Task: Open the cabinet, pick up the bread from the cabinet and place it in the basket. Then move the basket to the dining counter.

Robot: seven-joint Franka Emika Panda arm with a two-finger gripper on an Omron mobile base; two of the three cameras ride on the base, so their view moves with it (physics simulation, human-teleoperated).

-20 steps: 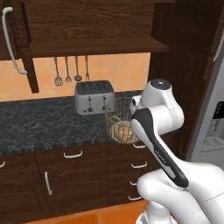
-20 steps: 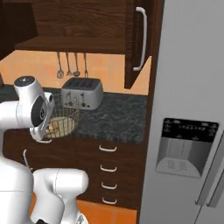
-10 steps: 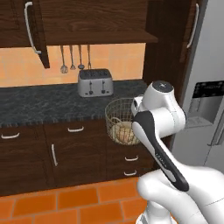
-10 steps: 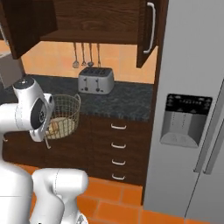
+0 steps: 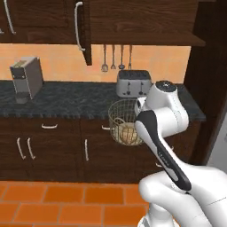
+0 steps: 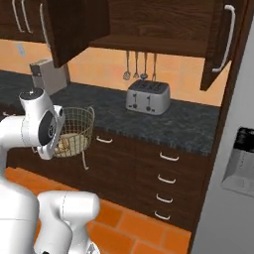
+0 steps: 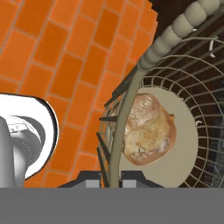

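The round wire basket [image 5: 120,116] [image 6: 75,128] hangs in the air in front of the lower cabinets, off the worktop. My gripper [image 7: 110,181] is shut on its rim [image 7: 129,101], one fingertip on each side of the wire. The tan-brown bread [image 7: 148,129] [image 5: 126,134] [image 6: 65,143] lies on the basket's pale base. The dark wood cabinet [image 5: 142,20] [image 6: 154,25] stands open above the worktop, with its door [image 5: 87,31] [image 6: 74,25] swung out. The dining counter is out of view.
A silver toaster [image 5: 133,83] [image 6: 147,96] and a grey appliance [image 5: 26,77] [image 6: 47,74] stand on the black granite worktop [image 5: 66,99]. Utensils [image 5: 117,57] hang on the wall. A fridge [image 6: 233,163] stands at the right. Orange tile floor [image 5: 66,204] lies below.
The whole picture has shifted as the base drives; the worktop and toaster slide sideways in both base views. The basket with the bread stays in my shut gripper.
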